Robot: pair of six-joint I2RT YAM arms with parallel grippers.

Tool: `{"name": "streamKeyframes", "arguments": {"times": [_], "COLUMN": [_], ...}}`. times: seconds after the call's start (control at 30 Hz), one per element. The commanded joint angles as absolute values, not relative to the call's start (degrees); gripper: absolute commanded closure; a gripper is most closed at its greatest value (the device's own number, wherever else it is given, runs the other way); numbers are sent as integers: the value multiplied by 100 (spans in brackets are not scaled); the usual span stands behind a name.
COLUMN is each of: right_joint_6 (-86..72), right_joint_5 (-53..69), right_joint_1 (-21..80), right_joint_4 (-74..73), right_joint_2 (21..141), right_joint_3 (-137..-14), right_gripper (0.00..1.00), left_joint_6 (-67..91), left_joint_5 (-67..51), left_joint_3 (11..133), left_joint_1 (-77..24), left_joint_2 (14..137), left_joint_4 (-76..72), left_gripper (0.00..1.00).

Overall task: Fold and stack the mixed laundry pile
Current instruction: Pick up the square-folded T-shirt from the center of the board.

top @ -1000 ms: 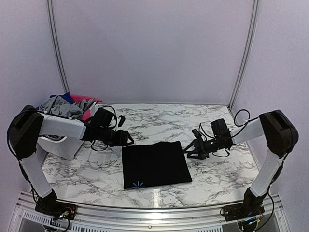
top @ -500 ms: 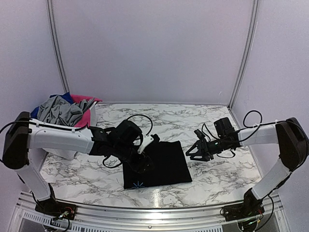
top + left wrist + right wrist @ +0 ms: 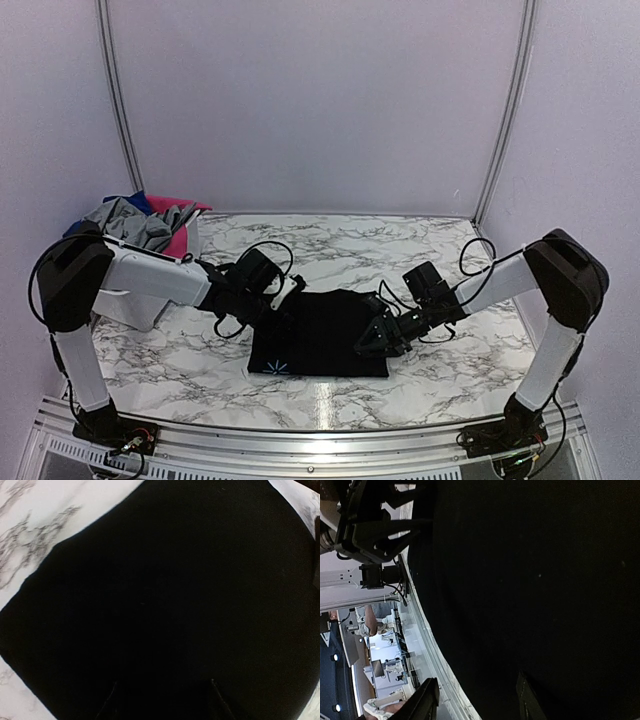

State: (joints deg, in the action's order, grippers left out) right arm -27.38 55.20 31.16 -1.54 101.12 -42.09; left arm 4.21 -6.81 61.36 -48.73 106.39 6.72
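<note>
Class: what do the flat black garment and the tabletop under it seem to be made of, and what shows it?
Black garment: soft cloth, matte; it lies limp and flat with no shine. The fibre cannot be told. Tabletop: white marble look with grey veins, glossy, with a light reflection near its front edge. Whether it is real stone or printed laminate is unclear.

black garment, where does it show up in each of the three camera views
Top external: the black garment lies flat at the front centre of the marble table.
Left wrist: it fills nearly the whole frame, marble only at the corners.
Right wrist: it fills the right two thirds.
Shared landmark: the cloth's straight edge against the pale table.
</note>
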Motion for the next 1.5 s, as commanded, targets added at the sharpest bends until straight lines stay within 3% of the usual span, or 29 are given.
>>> {"name": "streamKeyframes", "arguments": {"times": [0.0,0.3,0.57,0.97,1.3,1.47], "right_joint_6": [-2607,-3079,-3723,-4061,-4723,-5087], "right_joint_5": [4939,4818,4645,4590,4745,4838], "right_joint_1": [3112,2931,1910,1714,1793,2018], "right_joint_4": [-289,-820,-822,-741,-93,407], "right_joint_2": [10534,9054,8147,8053,8207,8510], "right_joint_3": [-4708,-4857,-3717,-3331,-3068,-3154], "right_gripper": [46,43,40,32,18,16], "left_joint_6": [-108,-1017,-1786,-2338,-2253,-2071], "left_joint_5": [-328,140,218,121,234,107], "left_joint_3": [6291,6420,7666,8761,8936,8684], "left_joint_1": [-4552,-5800,-6763,-7286,-7239,-7152], "left_joint_2": [10442,9787,11052,12520,12325,11913], "left_joint_4": [1010,975,812,825,685,445], "left_gripper": [39,37,44,50,100,100]}}
